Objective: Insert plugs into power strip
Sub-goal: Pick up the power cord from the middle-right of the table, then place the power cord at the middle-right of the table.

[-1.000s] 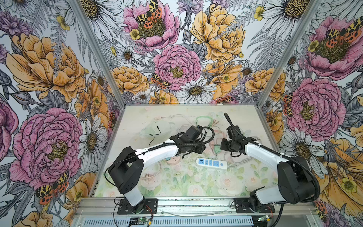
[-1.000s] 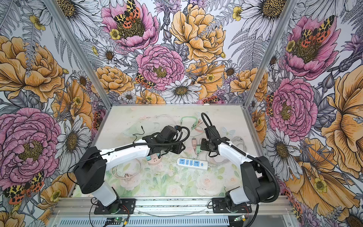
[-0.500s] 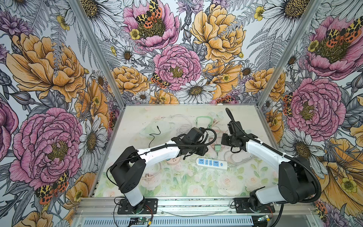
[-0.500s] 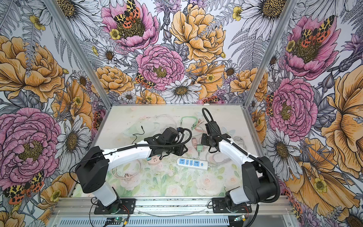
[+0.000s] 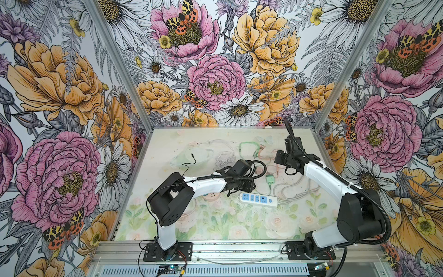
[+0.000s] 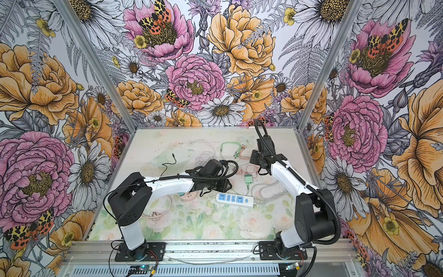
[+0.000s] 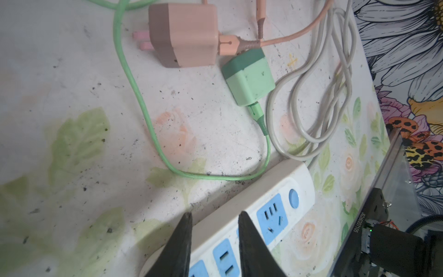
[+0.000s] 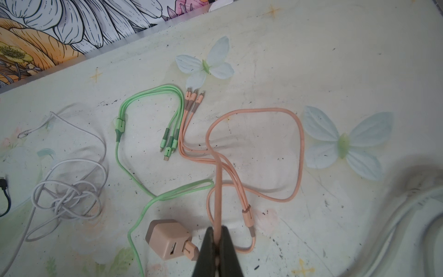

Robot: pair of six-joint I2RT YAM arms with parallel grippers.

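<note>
The white power strip (image 5: pixel 259 200) with blue sockets lies at the table's middle front, also in the left wrist view (image 7: pixel 275 208). My left gripper (image 7: pixel 214 213) hovers open over its far edge and holds nothing. Beyond the strip lie a green plug (image 7: pixel 249 79) on a green cable and a pink-brown plug (image 7: pixel 187 36). The green plug (image 5: pixel 270 179) also shows in both top views. My right gripper (image 8: pixel 217 227) is shut on the thin pink cable (image 8: pixel 218 182), next to the pink-brown plug (image 8: pixel 167 239), which rests on the table.
A tangle of white cable (image 8: pixel 67 199) and a thin black cable (image 5: pixel 189 160) lie at the back left. The strip's grey cord (image 7: pixel 323 96) loops on the right. Green connector ends (image 8: pixel 169 141) and pink ones (image 8: pixel 193 98) lie at the back.
My right gripper has moved toward the back of the table with the pink cable pinched in it. The left wrist has shifted slightly to the right above the strip.
</note>
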